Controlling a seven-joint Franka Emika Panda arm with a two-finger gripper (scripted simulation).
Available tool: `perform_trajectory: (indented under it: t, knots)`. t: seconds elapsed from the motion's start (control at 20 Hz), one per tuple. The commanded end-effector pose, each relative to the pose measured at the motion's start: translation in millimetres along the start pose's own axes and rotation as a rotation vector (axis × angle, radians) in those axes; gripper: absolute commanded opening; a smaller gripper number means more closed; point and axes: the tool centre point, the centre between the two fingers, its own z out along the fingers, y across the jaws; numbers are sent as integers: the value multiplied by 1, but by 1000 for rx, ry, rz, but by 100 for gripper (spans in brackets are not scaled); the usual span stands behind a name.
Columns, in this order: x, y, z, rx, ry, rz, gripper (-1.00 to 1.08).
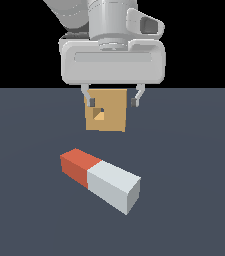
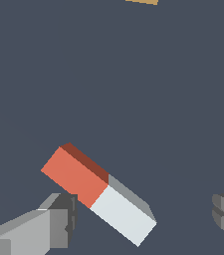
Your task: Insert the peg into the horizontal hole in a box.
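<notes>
End effector (image 1: 112, 101) hangs empty with fingers spread wide, high above the desk (image 1: 29, 210). Peg (image 1: 101, 179) lies flat and skewed, nearer the camera than the box (image 1: 109, 112). Risks: the fingers aren't square to the skewed bar, so closing could twist it; gripping the red end blocks entry into the hole (image 1: 98, 114).

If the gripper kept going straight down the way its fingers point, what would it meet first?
Probably the peg: in the wrist view it lies between the open gripper fingers, nearer one finger, slanted across the gap. The box lies off the line. Depth is unclear.
</notes>
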Motion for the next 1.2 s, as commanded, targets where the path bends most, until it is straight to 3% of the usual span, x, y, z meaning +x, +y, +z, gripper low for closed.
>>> perform_trajectory:
  t: [0.0, 1.15]
  knots:
    - [-3, -2, 3, 0, 0, -30, 100]
    - [-51, -11, 55, -3, 7, -532, 100]
